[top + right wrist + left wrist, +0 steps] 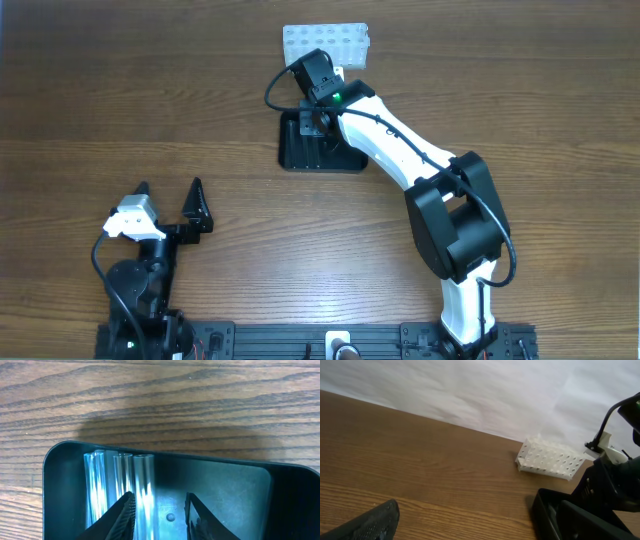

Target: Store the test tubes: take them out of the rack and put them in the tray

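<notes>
Overhead camera looks down; left wrist sights low toward rack (549, 459), right wrist close above tray (227, 485)

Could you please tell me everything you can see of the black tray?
The tray is black, shallow and plastic-looking, with rounded corners and a low wall. It rests flat on the wooden table near the white rack. Three clear test tubes lie side by side along one side; the floor beside them is bare. The right gripper hangs over it, fingers open.
</notes>
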You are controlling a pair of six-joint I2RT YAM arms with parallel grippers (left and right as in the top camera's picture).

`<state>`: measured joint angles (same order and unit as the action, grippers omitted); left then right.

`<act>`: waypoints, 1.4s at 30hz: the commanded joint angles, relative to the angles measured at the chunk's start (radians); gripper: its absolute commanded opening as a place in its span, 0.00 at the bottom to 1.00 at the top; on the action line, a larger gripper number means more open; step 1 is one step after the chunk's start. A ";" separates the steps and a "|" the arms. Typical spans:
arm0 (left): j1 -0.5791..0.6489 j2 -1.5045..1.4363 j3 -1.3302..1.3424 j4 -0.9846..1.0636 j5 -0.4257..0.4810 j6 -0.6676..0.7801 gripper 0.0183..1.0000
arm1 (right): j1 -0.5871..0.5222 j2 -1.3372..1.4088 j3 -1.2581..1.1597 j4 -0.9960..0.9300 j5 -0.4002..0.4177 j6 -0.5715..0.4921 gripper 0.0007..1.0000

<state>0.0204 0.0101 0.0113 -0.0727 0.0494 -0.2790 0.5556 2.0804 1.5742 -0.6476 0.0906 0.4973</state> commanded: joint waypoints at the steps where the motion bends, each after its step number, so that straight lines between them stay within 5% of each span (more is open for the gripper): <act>1: 0.006 -0.004 -0.005 -0.003 0.006 0.010 1.00 | 0.009 -0.002 0.015 0.008 0.000 0.002 0.34; 9: 0.006 -0.004 -0.005 -0.003 0.006 0.010 1.00 | -0.002 -0.206 0.031 0.040 0.059 -0.130 0.48; 12: 0.006 -0.004 -0.005 -0.003 0.006 0.010 1.00 | -0.008 -0.281 0.031 0.082 0.178 -0.212 0.74; 15: 0.006 -0.004 -0.005 -0.003 0.006 0.010 1.00 | -0.034 -0.300 0.031 0.145 0.288 -0.253 0.86; 21: 0.006 -0.004 -0.005 -0.003 0.006 0.010 1.00 | -0.110 -0.229 0.030 0.256 0.297 -0.267 0.89; 33: 0.006 -0.004 -0.005 -0.003 0.006 0.010 1.00 | -0.204 -0.021 0.030 0.492 0.148 -0.293 0.89; 42: 0.006 -0.004 -0.005 -0.003 0.006 0.010 1.00 | -0.237 0.051 0.031 0.563 0.119 -0.321 0.86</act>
<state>0.0204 0.0101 0.0113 -0.0727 0.0494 -0.2790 0.3252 2.1036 1.6062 -0.0994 0.2409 0.2047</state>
